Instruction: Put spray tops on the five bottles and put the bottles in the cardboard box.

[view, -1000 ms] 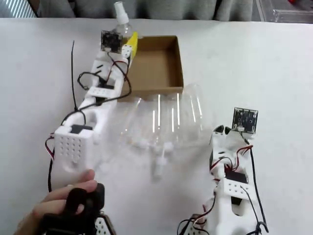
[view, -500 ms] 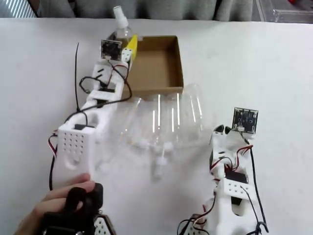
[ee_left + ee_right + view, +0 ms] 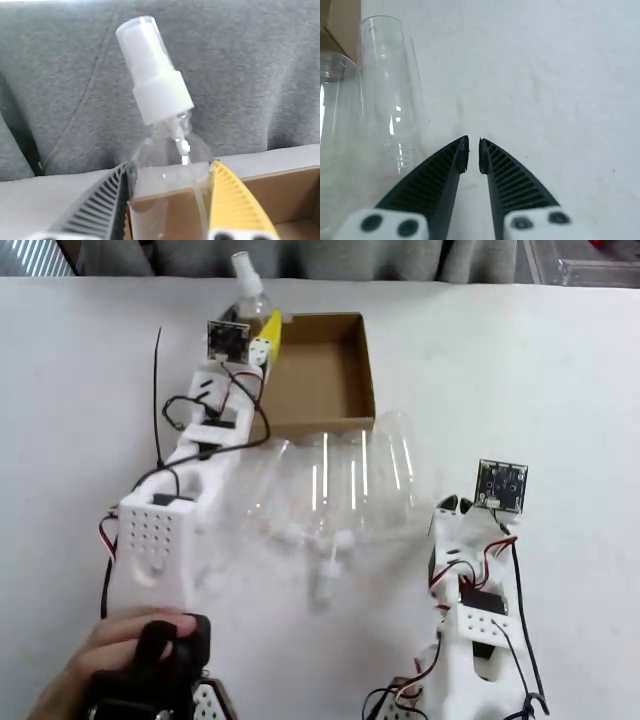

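The left gripper (image 3: 170, 170) clamps 1 capped bottle (image 3: 167, 145), upright, at the cardboard box (image 3: 320, 375)'s far corner — the box floor lies just beside it. The right gripper (image 3: 473, 150), closed on nothing, sits by the lying bottles (image 3: 340, 485).

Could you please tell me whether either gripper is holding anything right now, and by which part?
The left gripper holds a spray-topped bottle by its clear body, below the neck. The right gripper holds nothing.
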